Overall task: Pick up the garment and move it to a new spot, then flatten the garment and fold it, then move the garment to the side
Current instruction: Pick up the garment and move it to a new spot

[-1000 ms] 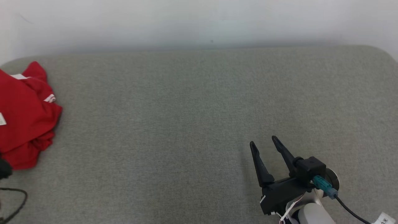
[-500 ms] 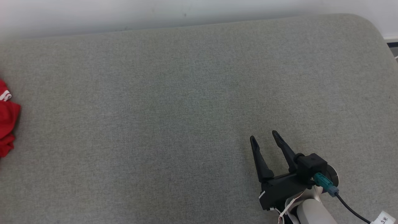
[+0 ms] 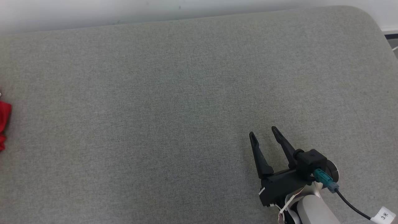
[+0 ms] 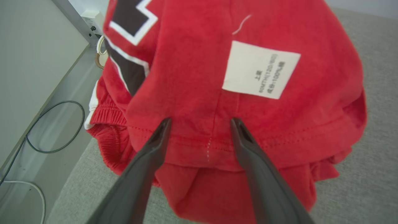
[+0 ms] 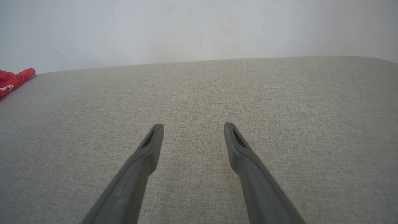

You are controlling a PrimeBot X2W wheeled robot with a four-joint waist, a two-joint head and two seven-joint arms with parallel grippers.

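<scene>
Left gripper (image 4: 200, 120) hovers at the crumpled red garment (image 4: 186, 81), jaws wide apart. Right gripper (image 3: 263, 132) hovers over the grey cushion (image 3: 140, 109), jaws apart too.

The grey-green, fabric-covered padded counter (image 3: 174, 93) runs wide across the head view, with a rounded corner at 1 o'clock and its far edge at 12 o'clock against a pale wall. On it lies one thing, a crumpled red fabric garment (image 3: 3, 115), at 9 o'clock by the counter's side edge and cut by the frame. In the left wrist view the garment (image 4: 192, 93) is heaped in folds on the cloth surface (image 4: 373, 93), and a white rectangular sewn label (image 4: 260, 70) faces up.
</scene>
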